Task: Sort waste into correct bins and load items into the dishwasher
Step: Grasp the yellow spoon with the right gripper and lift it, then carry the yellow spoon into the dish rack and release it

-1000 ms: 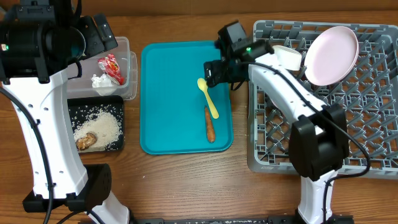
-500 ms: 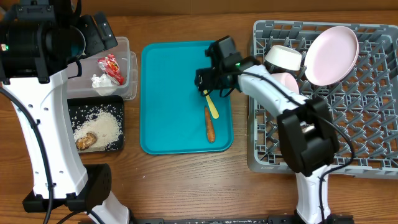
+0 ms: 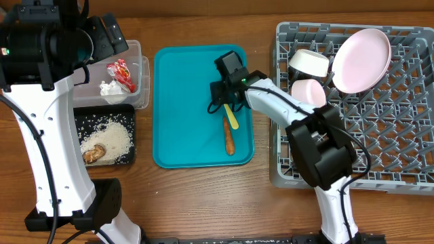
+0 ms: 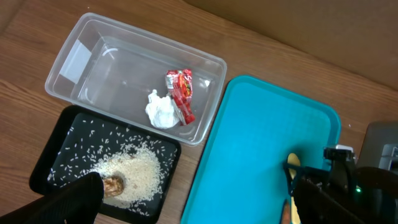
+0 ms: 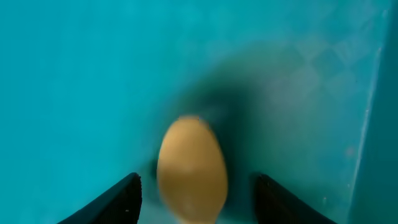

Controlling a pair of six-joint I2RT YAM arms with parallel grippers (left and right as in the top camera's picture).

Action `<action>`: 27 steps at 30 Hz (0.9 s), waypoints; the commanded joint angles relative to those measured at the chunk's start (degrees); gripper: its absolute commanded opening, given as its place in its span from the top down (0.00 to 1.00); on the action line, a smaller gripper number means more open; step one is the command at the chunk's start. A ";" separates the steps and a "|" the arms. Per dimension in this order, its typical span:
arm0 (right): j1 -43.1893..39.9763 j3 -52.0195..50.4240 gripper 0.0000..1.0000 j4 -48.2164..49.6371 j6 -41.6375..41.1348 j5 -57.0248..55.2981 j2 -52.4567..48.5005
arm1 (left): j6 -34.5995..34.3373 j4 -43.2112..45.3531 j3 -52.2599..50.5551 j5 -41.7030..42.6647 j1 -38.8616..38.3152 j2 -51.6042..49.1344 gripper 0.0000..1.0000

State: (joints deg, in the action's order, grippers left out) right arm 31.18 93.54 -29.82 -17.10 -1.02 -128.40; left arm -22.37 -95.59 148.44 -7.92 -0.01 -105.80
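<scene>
My right gripper (image 3: 223, 103) is open low over the teal tray (image 3: 183, 102), its fingers on either side of the yellow spoon's bowl (image 5: 191, 168). The spoon's handle (image 3: 232, 118) lies next to the carrot (image 3: 228, 135). The clear tub (image 3: 132, 51) holds the red wrapper (image 3: 121, 73) and white napkin (image 3: 108, 87). The black tray (image 3: 81, 118) holds rice (image 3: 112, 137) and a brown scrap (image 3: 93, 154). The grey rack (image 3: 380, 135) holds the pink plate (image 3: 363, 59) and two bowls (image 3: 310, 62). My left gripper (image 4: 193, 199) is open, high above the bins.
The left arm's white column (image 3: 47, 156) stands at the table's left edge, beside the black tray. The right arm (image 3: 319, 146) reaches across the rack's left wall to the teal tray.
My right gripper has moved left and down from the rack's edge to the spoon's bowl on the teal tray. The left arm has not moved.
</scene>
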 commanded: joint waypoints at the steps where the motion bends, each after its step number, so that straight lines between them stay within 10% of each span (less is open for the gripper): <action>1: 0.22 0.09 0.42 0.37 -2.71 -2.14 -1.66 | -0.81 0.26 0.55 0.48 0.00 -0.31 0.00; 9: 1.42 0.09 0.73 -2.99 -4.09 1.77 -2.47 | -0.81 0.26 0.55 0.48 0.00 -0.31 0.00; 27: -0.04 13.00 0.96 -17.03 -1.55 2.32 -1.09 | -0.79 0.26 0.55 0.48 0.00 -0.31 0.00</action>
State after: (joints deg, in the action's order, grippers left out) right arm 32.80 101.84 -46.04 -20.49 2.85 -129.82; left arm -22.37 -95.59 148.44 -7.92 -0.01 -105.80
